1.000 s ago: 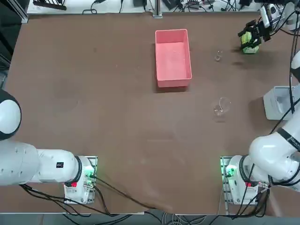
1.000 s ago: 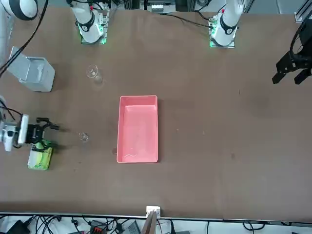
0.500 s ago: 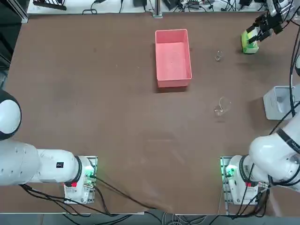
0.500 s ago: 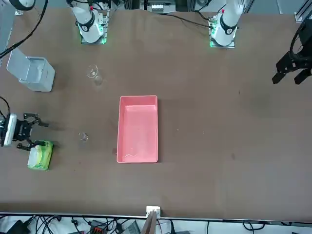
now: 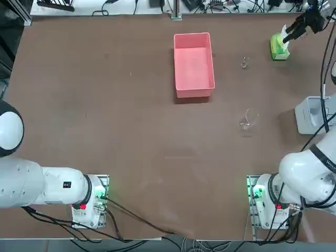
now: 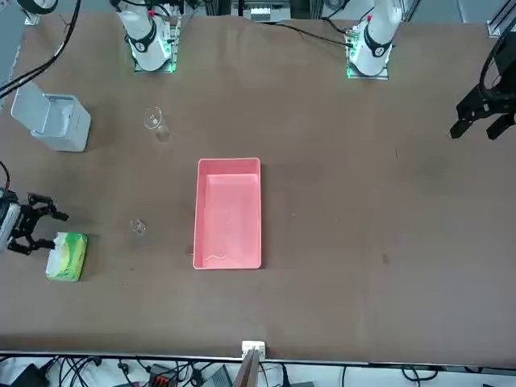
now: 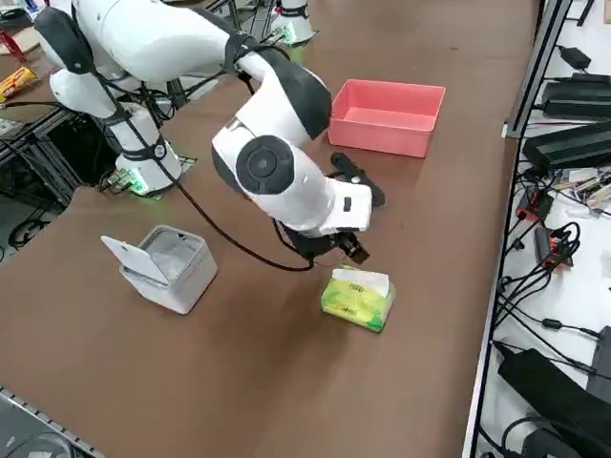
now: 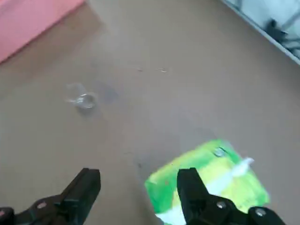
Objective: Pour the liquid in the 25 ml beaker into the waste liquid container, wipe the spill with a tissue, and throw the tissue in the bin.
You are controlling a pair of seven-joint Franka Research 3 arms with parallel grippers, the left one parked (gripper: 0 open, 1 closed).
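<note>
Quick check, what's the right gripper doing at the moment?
Right gripper: open, holding nothing, fingers spread near the green tissue pack.

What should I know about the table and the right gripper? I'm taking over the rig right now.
Right gripper: open, empty, by the green tissue pack.
Tissue: sticking out of the pack, not yet pulled.
25 ml beaker: on the table, between the pack and the larger spouted beaker.
Pink container: mid-table; small white bin, lid open.
Done: can't confirm the pour.
Left: wipe the spill, bin the tissue.
</note>
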